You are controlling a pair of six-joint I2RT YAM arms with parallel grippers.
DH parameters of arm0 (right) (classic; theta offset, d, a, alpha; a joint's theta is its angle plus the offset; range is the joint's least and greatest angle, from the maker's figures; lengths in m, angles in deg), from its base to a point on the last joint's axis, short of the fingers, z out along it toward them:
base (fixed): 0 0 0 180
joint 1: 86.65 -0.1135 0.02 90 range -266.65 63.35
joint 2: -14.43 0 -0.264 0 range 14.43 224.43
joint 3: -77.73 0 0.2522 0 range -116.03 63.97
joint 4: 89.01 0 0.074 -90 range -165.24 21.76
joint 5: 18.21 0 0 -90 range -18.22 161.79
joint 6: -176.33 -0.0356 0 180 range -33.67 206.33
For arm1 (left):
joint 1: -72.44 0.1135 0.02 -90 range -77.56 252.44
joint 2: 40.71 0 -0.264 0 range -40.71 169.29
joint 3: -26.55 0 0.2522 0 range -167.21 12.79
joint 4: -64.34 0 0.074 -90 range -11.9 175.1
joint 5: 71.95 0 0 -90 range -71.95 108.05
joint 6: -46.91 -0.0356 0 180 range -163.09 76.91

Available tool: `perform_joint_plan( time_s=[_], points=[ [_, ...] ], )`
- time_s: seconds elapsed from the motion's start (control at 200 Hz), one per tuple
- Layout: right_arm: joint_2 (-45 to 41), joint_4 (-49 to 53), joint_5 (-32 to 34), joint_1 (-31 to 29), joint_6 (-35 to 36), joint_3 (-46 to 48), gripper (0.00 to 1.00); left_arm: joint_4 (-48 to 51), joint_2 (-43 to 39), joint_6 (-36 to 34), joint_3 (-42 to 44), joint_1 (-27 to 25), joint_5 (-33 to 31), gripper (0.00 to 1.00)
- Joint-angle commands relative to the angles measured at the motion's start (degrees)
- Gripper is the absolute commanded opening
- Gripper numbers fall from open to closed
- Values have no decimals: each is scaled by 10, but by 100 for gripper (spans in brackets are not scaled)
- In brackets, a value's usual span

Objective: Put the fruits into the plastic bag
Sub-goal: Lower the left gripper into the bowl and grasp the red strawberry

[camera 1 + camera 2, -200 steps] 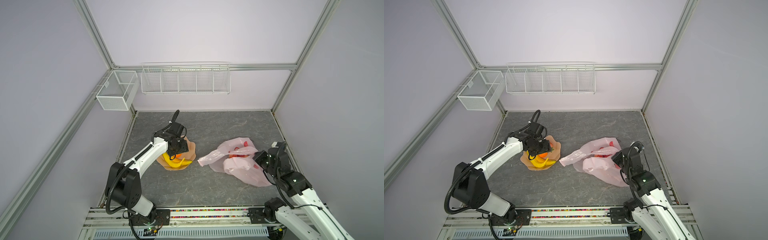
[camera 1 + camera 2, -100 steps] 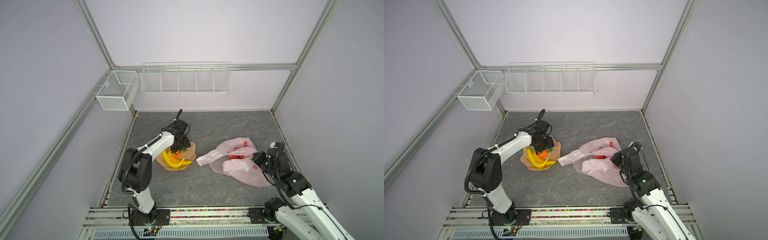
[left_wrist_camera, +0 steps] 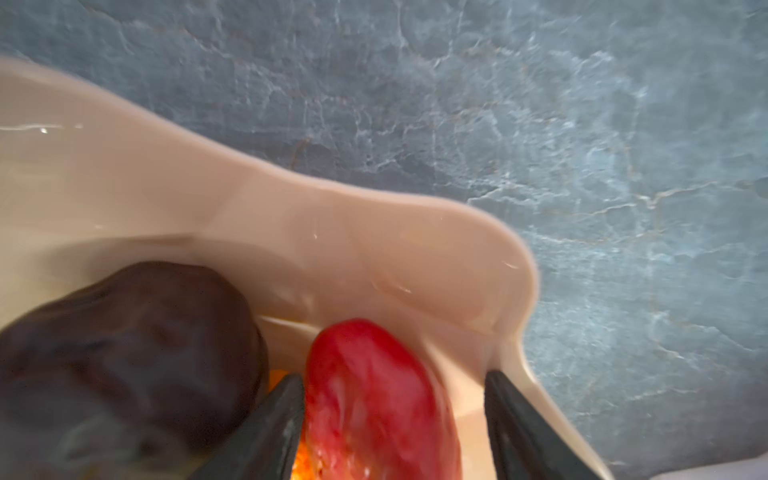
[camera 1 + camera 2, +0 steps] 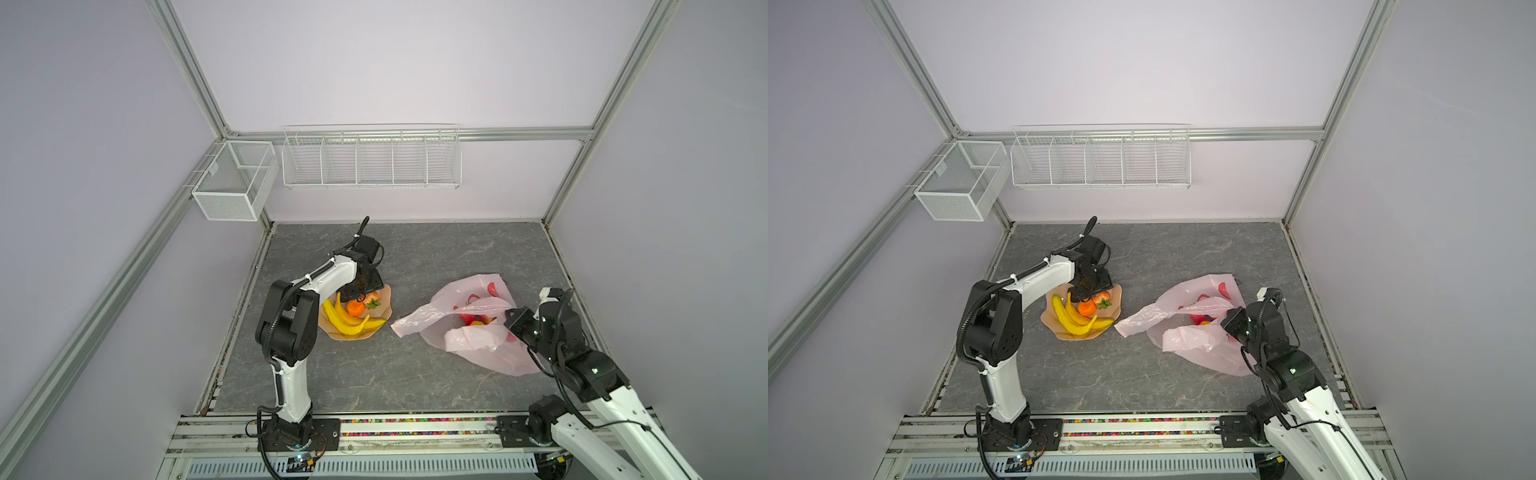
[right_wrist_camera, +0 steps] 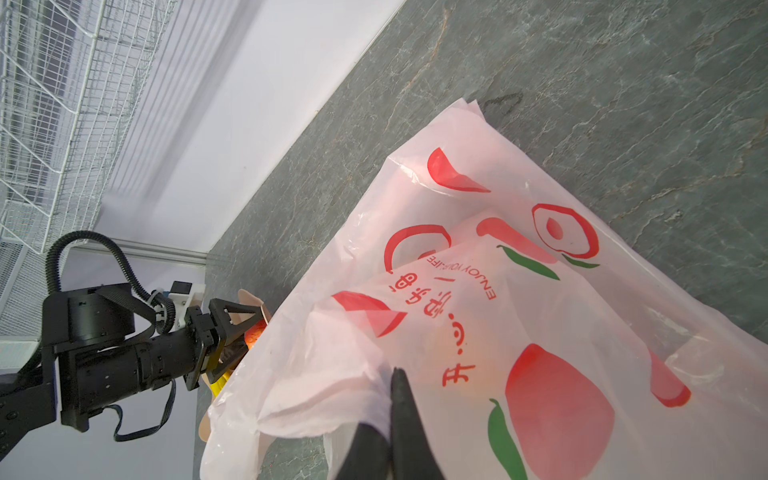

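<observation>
Left tool (image 4: pixel 360 294) hangs low over the far side of a peach-coloured dish (image 4: pixel 353 336), left of centre in both top views, with its two black fingers apart. Through the left wrist camera I see those fingers (image 3: pixel 270 424) straddling a red fruit (image 3: pixel 374 395). One finger lies against the fruit's side. A gap shows between the fruit and the second finger, which stands just beside the dish's scalloped wall. A dark purple fruit (image 3: pixel 124 353) rests in the dish just beside the red one, with the touching finger between them.

In a top view the dish also holds yellow bananas (image 4: pixel 347 321) curving across its near half and a round orange fruit (image 4: pixel 355 307) touching them. A small reddish fruit with green leaves (image 4: pixel 372 300) sits just beside the orange one.

Right tool (image 4: pixel 510 322), right of centre in the frame, is closed. The right wrist camera shows its fingers (image 5: pixel 409 415) pressed together on a gathered fold of the plastic bag (image 5: pixel 540 311), pinching the thin pink film.

The plastic bag lies crumpled on the grey marbled counter (image 4: pixel 415 257), right of centre, printed with red peaches and small lettering. One handle loop (image 4: pixel 409 326) stretches along the counter toward the dish. Inside the open mouth I can make out red and orange fruits (image 4: pixel 473 320). Bag and dish are apart, with a strip of bare counter between them.
</observation>
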State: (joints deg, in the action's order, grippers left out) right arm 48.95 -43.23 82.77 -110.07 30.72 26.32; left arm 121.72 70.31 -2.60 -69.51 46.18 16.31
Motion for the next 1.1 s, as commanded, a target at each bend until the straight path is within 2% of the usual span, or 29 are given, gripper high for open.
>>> perform_joint_plan(
  time_s=[0.0, 0.26, 0.61, 0.81, 1.095],
  points=[
    [-3, 3, -6, -4, 9, 4, 6, 12, 1, 13, -7, 2, -14, 69],
    [4, 0, -2, -4, 9, 0, 6, 16, -6, 8, 5, 2, 5, 60],
    [14, 12, -18, -4, 34, -15, 6, -1, -48, -7, 19, 1, 35, 33],
    [4, 21, -20, -4, 45, -12, 6, 8, -109, -21, 17, 1, 28, 28],
    [16, 35, -52, -5, 115, -23, 6, 42, -177, -47, 4, 1, 4, 24]
  ],
)
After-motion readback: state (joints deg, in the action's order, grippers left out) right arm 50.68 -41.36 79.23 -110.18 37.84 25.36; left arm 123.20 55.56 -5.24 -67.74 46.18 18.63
